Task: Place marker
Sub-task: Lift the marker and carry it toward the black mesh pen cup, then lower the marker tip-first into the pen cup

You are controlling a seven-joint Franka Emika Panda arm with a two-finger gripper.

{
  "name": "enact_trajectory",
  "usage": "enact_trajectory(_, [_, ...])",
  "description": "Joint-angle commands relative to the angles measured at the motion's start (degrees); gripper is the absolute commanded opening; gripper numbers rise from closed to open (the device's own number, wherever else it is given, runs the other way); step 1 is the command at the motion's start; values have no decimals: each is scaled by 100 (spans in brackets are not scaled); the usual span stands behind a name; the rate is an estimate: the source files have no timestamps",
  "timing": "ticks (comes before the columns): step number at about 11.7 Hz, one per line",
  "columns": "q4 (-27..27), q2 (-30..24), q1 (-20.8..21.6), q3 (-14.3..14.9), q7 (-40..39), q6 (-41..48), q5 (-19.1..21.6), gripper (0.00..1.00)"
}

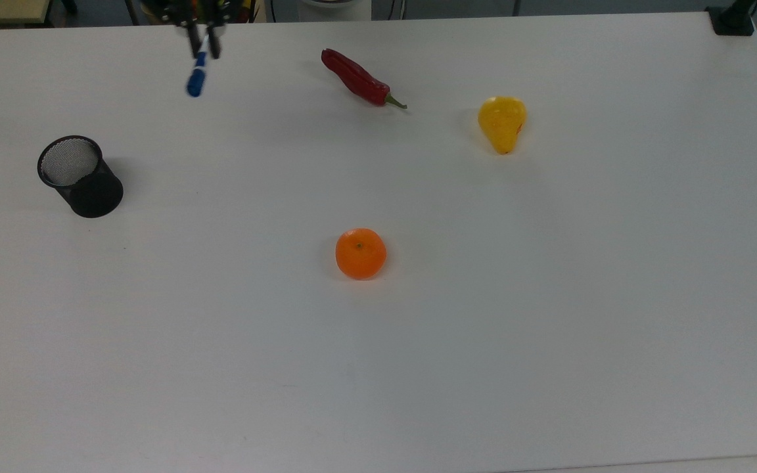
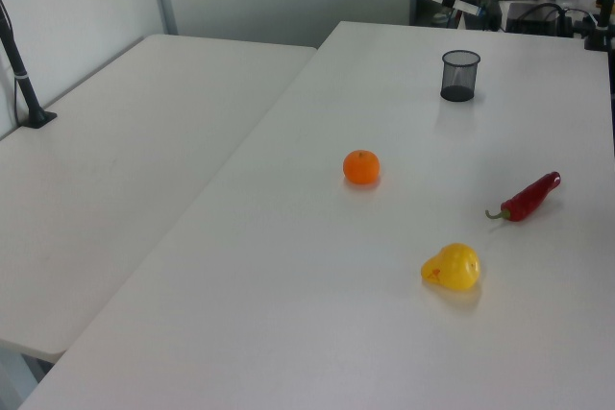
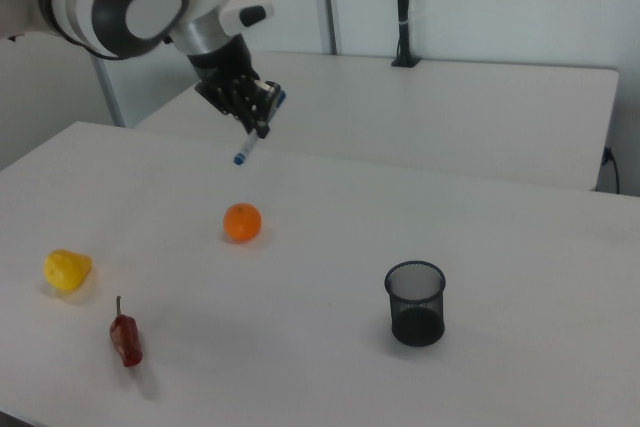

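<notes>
At the top view's upper left, the tool (image 1: 202,47) pinches the marker (image 1: 196,77) mid-barrel; light, stiff, probably slippery.

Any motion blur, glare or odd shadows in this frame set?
Top view: the marker and the tool holding it are smeared, while the pepper and orange stay crisp. Right view: marker fairly sharp. Left view: only soft, faint shadows under the pear; no glare on the table.
</notes>
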State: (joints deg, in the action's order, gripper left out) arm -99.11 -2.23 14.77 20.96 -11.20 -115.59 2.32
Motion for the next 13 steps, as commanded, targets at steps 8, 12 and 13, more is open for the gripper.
enact_trajectory(8, [-1356, 854, -537, 620, -181, -3801, 119, 0])
enact_trajectory(12, [-1998, 1110, -861, 638, -190, -5182, 119, 0])
enact_trajectory(13, [-2007, 1224, -992, 638, -190, -5358, 119, 0])
